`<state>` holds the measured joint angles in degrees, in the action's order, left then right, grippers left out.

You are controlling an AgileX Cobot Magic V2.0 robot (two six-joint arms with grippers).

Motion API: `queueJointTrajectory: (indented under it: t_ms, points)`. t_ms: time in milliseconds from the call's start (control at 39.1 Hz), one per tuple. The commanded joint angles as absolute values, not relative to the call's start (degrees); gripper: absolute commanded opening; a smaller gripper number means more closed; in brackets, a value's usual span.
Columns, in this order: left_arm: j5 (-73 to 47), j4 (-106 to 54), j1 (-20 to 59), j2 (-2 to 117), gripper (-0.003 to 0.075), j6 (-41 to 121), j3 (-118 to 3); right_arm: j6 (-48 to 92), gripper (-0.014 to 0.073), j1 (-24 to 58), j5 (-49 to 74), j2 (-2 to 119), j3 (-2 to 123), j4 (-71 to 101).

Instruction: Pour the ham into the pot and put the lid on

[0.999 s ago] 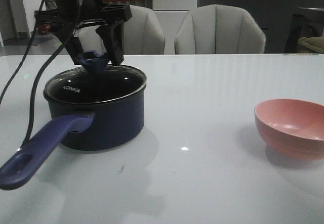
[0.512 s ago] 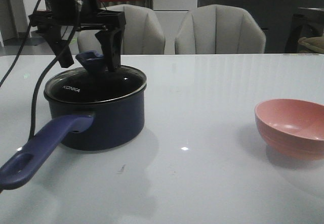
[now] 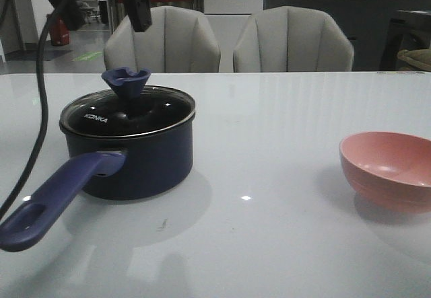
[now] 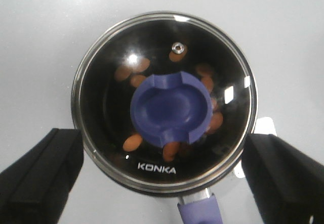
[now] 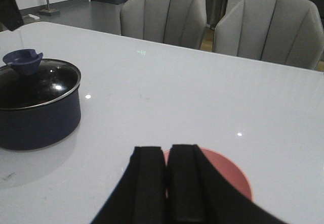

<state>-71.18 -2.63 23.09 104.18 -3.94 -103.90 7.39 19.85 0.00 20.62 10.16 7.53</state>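
Ham (image 4: 132,142) lies sealed under the lid (image 4: 167,102); left gripper (image 4: 162,168) jaws gape wide, empty; right gripper (image 5: 167,183) jaws pressed together, empty.

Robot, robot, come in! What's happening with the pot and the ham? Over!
Left gripper open, above the lid. Right gripper shut, empty, over the pink bowl. Ham inside the pot, lid on. Nothing in the way.

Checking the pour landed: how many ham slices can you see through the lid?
About 9 ham slices, ringed under the lid around its knob inside the pot; the knob may hide more.
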Motion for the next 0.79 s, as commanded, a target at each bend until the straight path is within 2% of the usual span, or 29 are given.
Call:
queueJointTrajectory:
  t_ms: [0, 768]
  points:
    - [-68.51, -1.39, 23.43, 96.68, 0.0636, -3.85, -100.4, 7.87, 0.0147, 19.95, -4.93, 20.88, 11.79, 7.68]
    - [-47.24, -1.96, 23.43, 49.46, 0.0636, -3.85, -52.53, 7.87, 0.0147, 19.95, -4.93, 20.88, 11.79, 7.68]
